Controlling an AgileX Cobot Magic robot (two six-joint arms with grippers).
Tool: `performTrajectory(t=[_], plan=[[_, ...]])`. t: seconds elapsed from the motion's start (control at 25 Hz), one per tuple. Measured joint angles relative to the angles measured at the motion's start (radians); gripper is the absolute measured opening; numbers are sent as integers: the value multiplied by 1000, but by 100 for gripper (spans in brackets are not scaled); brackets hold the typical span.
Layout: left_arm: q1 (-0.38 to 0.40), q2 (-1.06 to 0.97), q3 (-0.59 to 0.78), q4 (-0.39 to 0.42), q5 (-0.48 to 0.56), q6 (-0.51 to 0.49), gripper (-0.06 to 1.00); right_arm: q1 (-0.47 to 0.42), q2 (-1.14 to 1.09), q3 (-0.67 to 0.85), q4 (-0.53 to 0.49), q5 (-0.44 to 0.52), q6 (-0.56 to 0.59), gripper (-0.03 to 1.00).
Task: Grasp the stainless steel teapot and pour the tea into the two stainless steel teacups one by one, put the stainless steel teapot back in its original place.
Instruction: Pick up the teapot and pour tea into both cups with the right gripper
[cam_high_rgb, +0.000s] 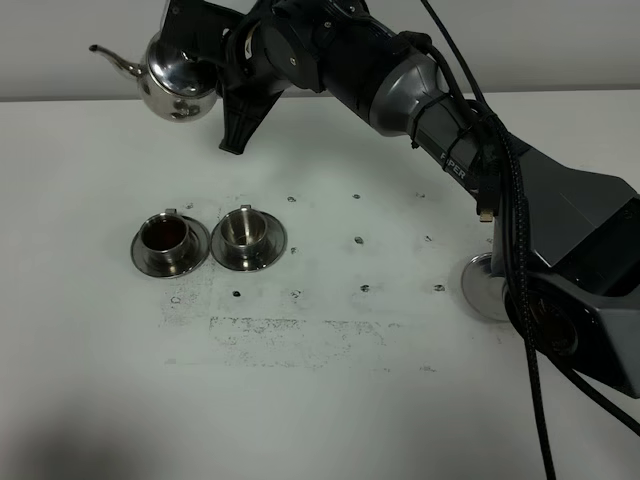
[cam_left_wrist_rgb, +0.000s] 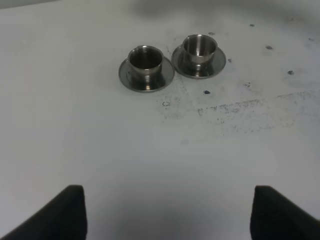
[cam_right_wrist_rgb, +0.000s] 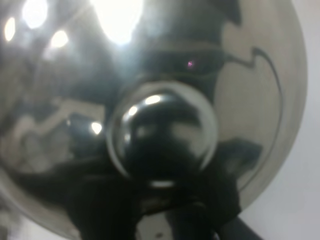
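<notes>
The stainless steel teapot (cam_high_rgb: 178, 85) hangs in the air at the back left, spout pointing left, and my right gripper (cam_high_rgb: 216, 68) is shut on its handle side. In the right wrist view the teapot's domed lid and knob (cam_right_wrist_rgb: 160, 135) fill the picture. The two stainless steel teacups stand on saucers side by side, below and in front of the pot. The left teacup (cam_high_rgb: 168, 240) (cam_left_wrist_rgb: 146, 65) holds dark reddish tea. The right teacup (cam_high_rgb: 248, 235) (cam_left_wrist_rgb: 199, 50) looks shiny inside. My left gripper (cam_left_wrist_rgb: 167, 215) is open, well short of the cups.
A round steel base (cam_high_rgb: 487, 286) lies on the white table at the right, half hidden by the right arm and its cables. Small dark marks and a scuffed patch (cam_high_rgb: 290, 335) dot the tabletop in front of the cups.
</notes>
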Motion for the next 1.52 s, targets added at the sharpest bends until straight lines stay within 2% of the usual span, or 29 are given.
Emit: performTrajectory(t=[0.16,0.32,0.68,1.52], plan=[[0,0,0,0,0,0,65,-5,6,0,36,55,199,17],[0,0,0,0,0,0,65,-8,27,-1,65,101,281,17],[0,0,0,0,0,0,65,-8,114,-1,123,120,300,17],[0,0,0,0,0,-3,65,-8,167,-1,122,89,283,17]])
